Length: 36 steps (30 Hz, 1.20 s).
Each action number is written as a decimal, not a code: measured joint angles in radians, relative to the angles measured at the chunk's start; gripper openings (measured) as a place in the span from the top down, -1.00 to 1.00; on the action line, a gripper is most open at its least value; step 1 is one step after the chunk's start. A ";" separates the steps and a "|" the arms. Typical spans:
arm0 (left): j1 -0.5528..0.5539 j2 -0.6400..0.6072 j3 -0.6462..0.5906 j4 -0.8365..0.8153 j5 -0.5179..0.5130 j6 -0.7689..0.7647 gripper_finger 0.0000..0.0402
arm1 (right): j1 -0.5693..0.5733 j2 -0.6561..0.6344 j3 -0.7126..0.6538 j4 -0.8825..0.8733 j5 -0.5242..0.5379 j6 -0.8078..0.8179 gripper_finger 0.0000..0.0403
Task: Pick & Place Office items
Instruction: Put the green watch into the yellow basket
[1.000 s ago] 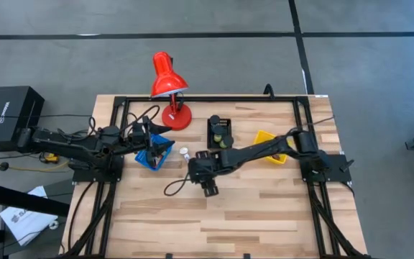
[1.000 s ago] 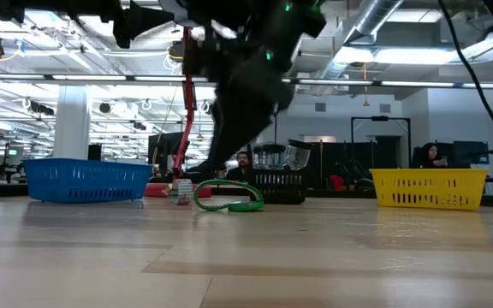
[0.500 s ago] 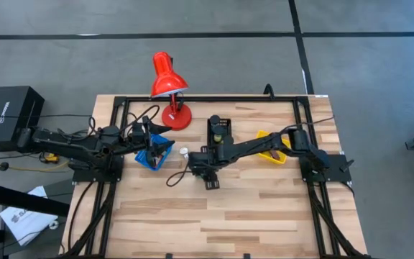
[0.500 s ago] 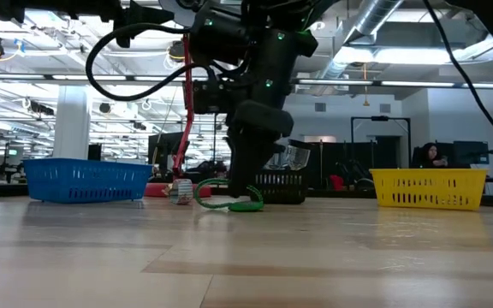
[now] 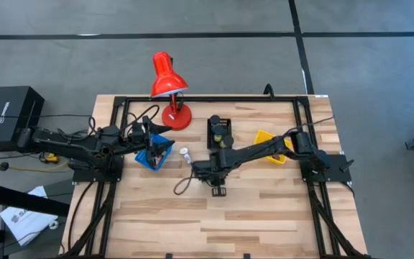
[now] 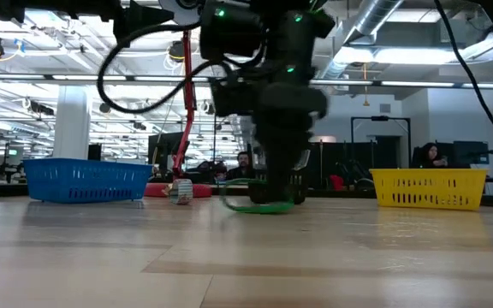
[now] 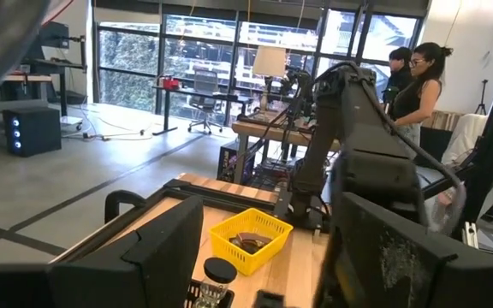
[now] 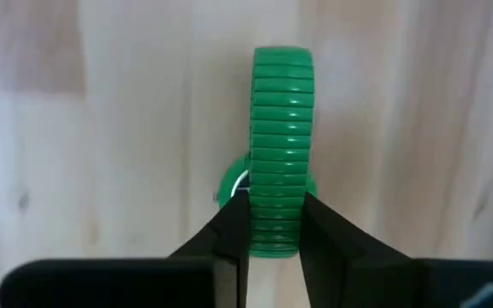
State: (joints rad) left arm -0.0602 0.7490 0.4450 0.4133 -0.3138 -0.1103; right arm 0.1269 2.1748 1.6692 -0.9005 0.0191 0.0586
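Observation:
A green ribbed, bendy stick (image 8: 282, 145) lies on the bare wood near the table's middle; in the low view (image 6: 259, 207) it shows as a flat green loop. My right gripper (image 8: 274, 227) stands over it, pointing down, and is shut on it (image 5: 203, 171). A white tube (image 5: 185, 154) lies on the table just left of it. My left gripper (image 5: 154, 146) hangs open and empty over the blue bin (image 5: 148, 161), its two fingers (image 7: 157, 257) wide apart. My right gripper pinches the green stick between its two fingers (image 8: 229, 235), one on each side of the ribbed part near one end (image 8: 276, 214). The fingers come from above, pointing down, and lie across the stick. The rest of the stick rests on the table (image 6: 246, 208).
A black bin (image 5: 219, 129) stands just behind my right gripper, a yellow bin (image 5: 264, 137) to its right, and a red desk lamp (image 5: 169, 83) at the far edge. Open wood lies toward the near edge. People sit in the room beyond.
My right gripper has come down onto the green stick and then gone toward the table's right edge. The stick has slid along the table with it, away from the white tube.

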 joint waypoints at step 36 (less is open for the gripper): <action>0.000 0.000 0.000 0.009 0.000 -0.003 -0.32 | 0.045 -0.737 -0.511 -0.601 0.367 0.799 0.66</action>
State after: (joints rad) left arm -0.0601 0.7490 0.4454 0.4220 -0.3135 -0.1131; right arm 0.1716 1.4383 1.1584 -1.5018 0.3859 0.8578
